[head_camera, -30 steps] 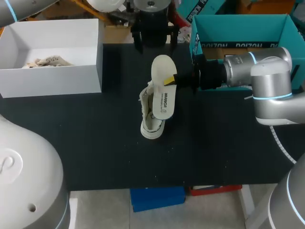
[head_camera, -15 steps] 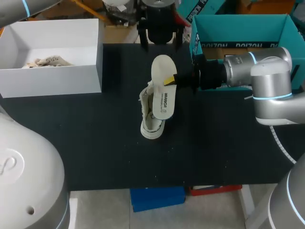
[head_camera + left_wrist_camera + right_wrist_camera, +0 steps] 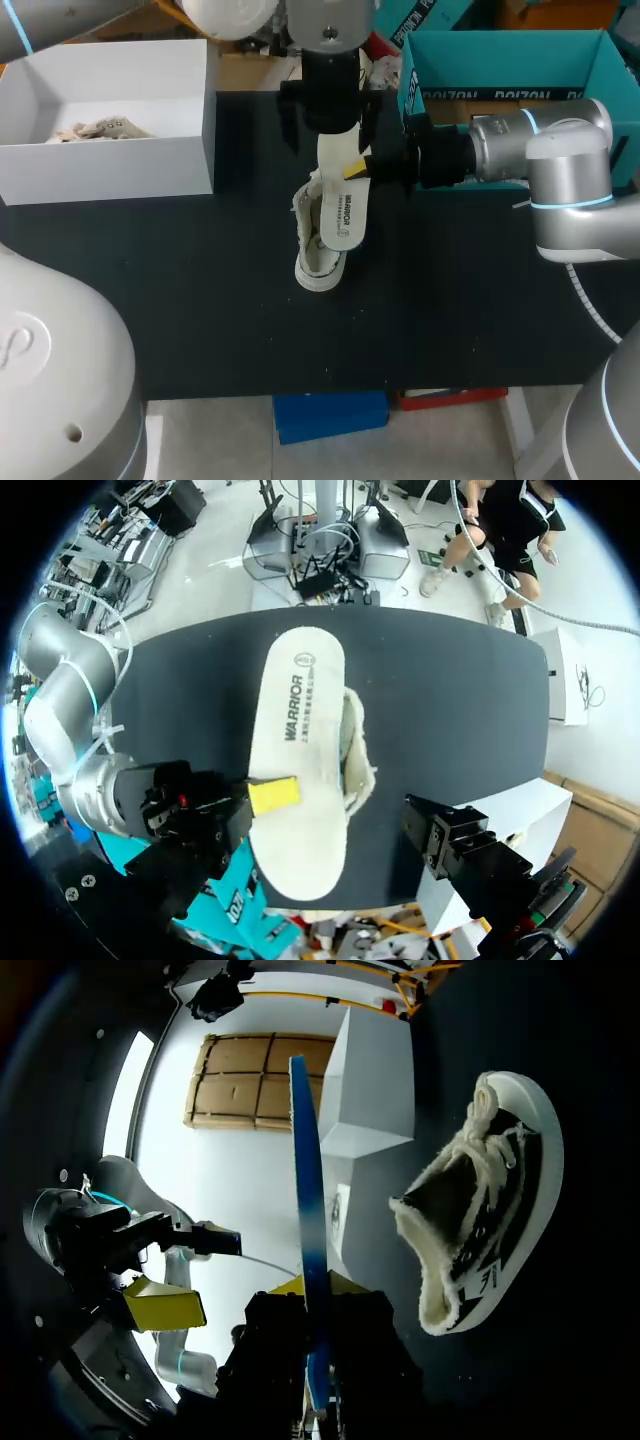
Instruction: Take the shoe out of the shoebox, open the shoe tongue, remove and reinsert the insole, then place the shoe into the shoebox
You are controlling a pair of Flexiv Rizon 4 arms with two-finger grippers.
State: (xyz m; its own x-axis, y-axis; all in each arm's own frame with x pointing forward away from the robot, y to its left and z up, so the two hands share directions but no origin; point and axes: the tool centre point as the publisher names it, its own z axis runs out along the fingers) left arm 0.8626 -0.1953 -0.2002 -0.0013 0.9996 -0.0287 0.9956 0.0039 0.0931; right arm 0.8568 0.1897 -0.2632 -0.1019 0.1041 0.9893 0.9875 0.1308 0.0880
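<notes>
The right gripper pinched the flat white insole by one edge over the cream canvas shoe mid-table, so the wide-open left gripper poised over its end could grasp it too.

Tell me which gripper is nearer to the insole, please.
Right. The right gripper holds the insole by its edge; the left gripper hangs open above its far end.
</notes>
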